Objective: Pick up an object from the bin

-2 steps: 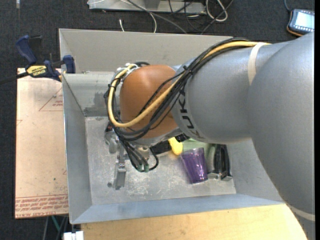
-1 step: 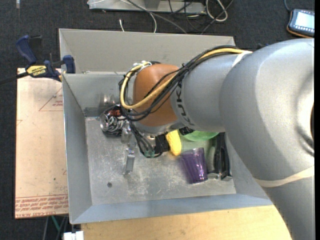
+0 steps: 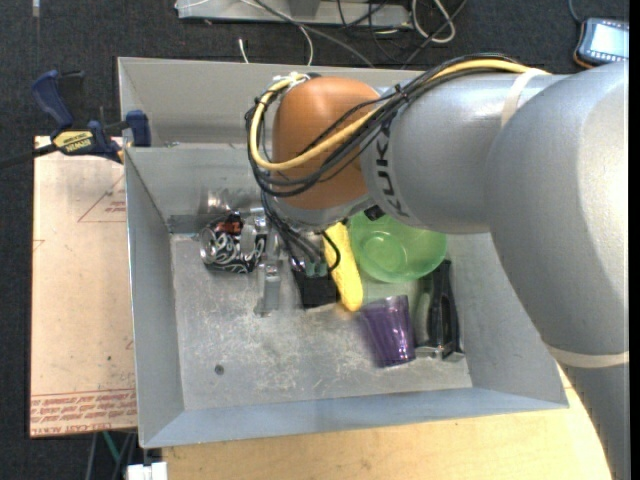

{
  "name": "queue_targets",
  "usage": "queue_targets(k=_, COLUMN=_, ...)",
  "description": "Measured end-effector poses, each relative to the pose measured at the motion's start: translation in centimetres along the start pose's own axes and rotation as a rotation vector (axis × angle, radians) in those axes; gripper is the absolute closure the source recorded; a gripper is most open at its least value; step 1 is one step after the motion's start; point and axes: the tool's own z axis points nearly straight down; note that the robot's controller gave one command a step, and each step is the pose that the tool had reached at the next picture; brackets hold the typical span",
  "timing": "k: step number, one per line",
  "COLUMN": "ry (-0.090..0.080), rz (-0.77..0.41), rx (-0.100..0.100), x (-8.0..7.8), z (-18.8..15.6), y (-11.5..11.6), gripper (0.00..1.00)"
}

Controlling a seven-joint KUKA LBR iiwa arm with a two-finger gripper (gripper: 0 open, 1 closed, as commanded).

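My gripper [image 3: 266,298] hangs below the orange cover over the left middle of the bin, its tip low near the bin floor. Just left of it lies a black-and-white patterned object [image 3: 226,252] with a small red part, and a silvery piece [image 3: 214,204] sits behind that. To the gripper's right a small black block [image 3: 318,290] rests against a yellow banana-shaped thing [image 3: 346,270].
A green bowl [image 3: 398,250] lies right of the banana, partly under the arm. A purple cup [image 3: 389,332] lies on its side in front of it, with a black tool [image 3: 440,316] by the right wall. The arm covers the bin's back right.
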Motion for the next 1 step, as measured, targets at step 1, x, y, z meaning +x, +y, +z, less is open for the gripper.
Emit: queue_targets(k=1, ry=0.007, rz=0.167, rx=0.003, x=2.13, z=5.74, y=0.12, gripper=0.00)
